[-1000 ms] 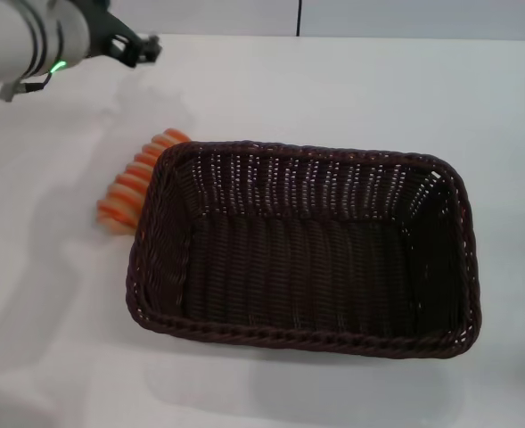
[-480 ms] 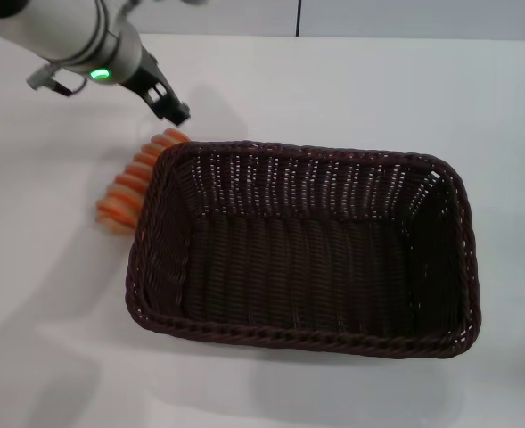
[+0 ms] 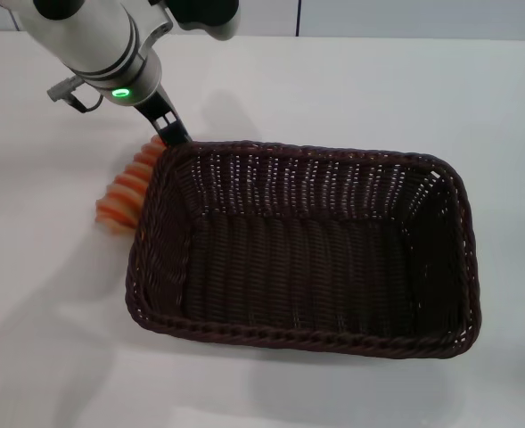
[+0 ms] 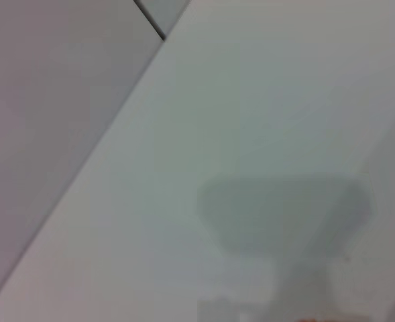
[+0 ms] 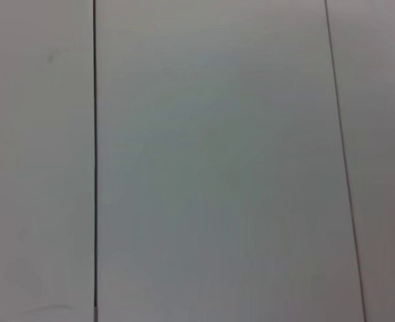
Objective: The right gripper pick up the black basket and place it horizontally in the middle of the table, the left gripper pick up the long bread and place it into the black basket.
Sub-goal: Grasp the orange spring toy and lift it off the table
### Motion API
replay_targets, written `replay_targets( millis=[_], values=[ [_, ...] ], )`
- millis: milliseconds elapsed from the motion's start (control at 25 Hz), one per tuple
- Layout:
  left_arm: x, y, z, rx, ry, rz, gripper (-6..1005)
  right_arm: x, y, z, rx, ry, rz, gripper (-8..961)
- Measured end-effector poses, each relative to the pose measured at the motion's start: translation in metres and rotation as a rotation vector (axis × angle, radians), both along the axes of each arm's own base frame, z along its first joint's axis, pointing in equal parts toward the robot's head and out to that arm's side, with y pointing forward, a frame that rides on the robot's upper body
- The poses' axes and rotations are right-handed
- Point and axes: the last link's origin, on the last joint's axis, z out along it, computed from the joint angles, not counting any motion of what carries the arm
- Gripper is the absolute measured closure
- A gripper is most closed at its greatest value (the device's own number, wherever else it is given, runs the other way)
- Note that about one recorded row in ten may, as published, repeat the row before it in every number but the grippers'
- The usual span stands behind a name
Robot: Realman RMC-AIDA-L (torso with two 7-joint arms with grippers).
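Long bread [image 3: 127, 189] just below left pincer [image 3: 175, 135]

White-silver left arm [image 3: 88, 40], green ring light, black hand [image 3: 171, 132].

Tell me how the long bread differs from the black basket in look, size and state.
The long bread is tan with orange ridges; the black basket is dark woven wicker. The bread is small and narrow; the basket is far bigger. The left gripper is at the bread's far end; nothing touches the basket. Both rest on the table, side by side.

No readable text, labels, brands, numbers or signs anywhere in head or wrist views.
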Motion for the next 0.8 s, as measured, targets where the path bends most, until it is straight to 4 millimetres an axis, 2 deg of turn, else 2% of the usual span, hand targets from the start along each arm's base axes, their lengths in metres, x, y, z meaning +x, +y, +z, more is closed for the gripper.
replay_targets(
  millis=[800],
  values=[
    [-0.0071,0.0013,-0.0069,-0.051,0.061,0.053,261,0.0029,0.0023,-0.0003,-0.014,0.010,-0.012,116]
  ],
)
